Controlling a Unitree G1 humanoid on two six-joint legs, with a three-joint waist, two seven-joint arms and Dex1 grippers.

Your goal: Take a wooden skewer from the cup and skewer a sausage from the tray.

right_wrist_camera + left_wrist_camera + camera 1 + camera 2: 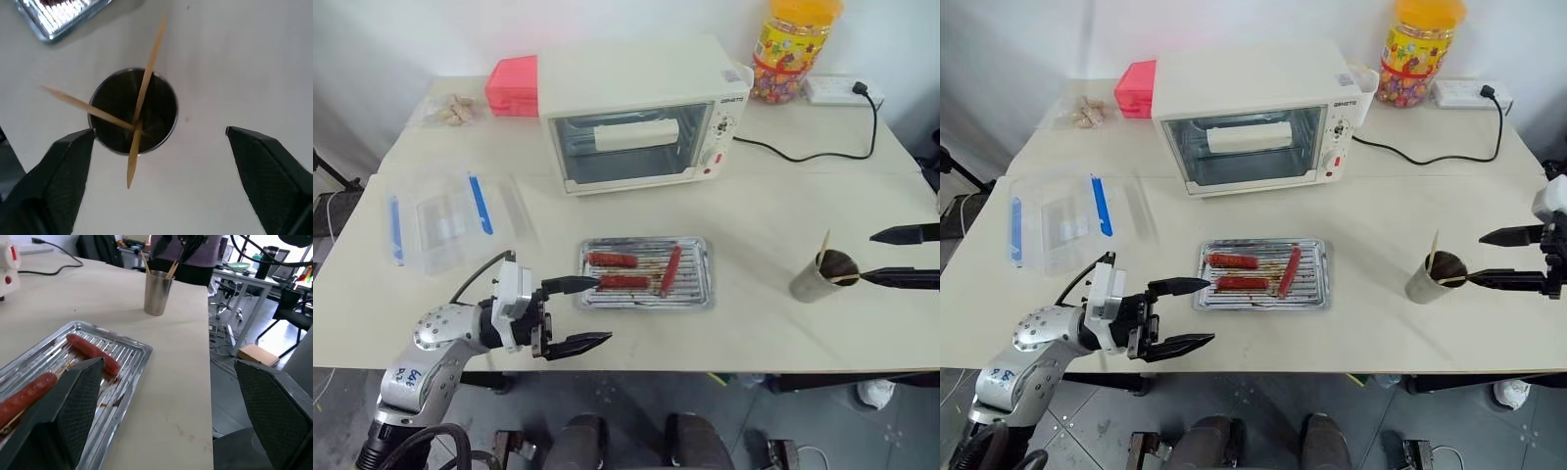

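Note:
The silver tray (697, 294) lies at the middle of the table with three red-brown sausages on it (612, 259) (625, 282) (671, 270). My left gripper (603, 310) is open, level, at the tray's left end, with nothing between its fingers. The grey cup (813, 286) stands to the right of the tray. Three wooden skewers lean in it, and all stick out past the rim. My right gripper (159, 131) hangs open just above the cup (156, 117), one finger on each side, apart from the skewers.
A white toaster oven (636, 113) stands behind the tray. A clear box with blue clips (445, 220) lies at the left. A pink box (512, 86), a candy jar (793, 44) and a power strip (837, 90) with its cable line the back. The table's right edge is near the cup.

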